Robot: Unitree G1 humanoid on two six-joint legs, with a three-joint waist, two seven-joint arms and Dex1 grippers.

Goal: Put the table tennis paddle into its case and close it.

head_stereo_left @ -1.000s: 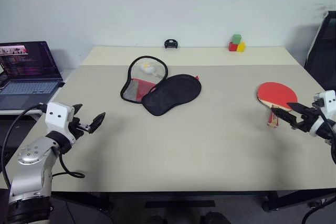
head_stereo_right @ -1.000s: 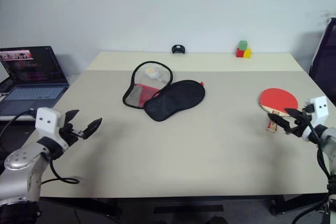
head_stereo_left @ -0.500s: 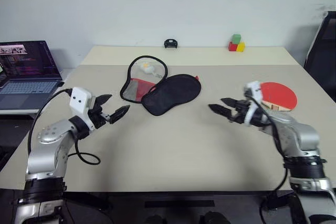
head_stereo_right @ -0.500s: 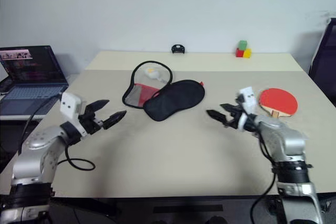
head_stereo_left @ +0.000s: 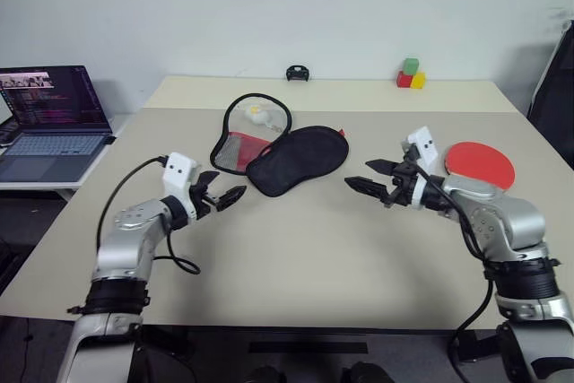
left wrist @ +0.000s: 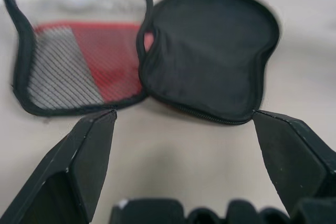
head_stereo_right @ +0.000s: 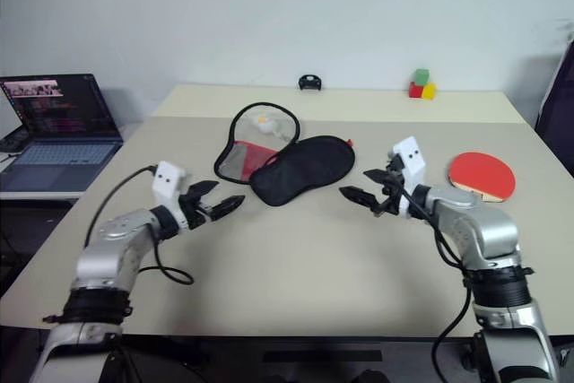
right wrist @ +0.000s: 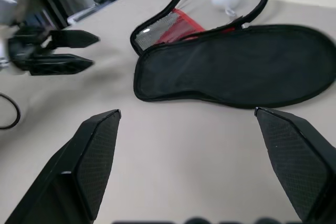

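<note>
Beige counter [head_stereo_left: 296, 266] carries everything. My case [head_stereo_left: 282, 154] lies unzipped, splayed flat toward the far edge, black half beside mesh half. My paddle [head_stereo_left: 482, 164] rests near the right edge. My left fingers [head_stereo_left: 221, 192] and right fingers [head_stereo_left: 369, 178] hover spread, grasping nothing, flanking the case.

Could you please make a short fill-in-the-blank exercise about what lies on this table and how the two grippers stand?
1. The case lies unzipped, its two halves spread ____ on the table.
2. The table tennis paddle lies with its ____ face up.
3. The left gripper and the right gripper both have ____ jaws.

Missing words: open; red; open
</note>
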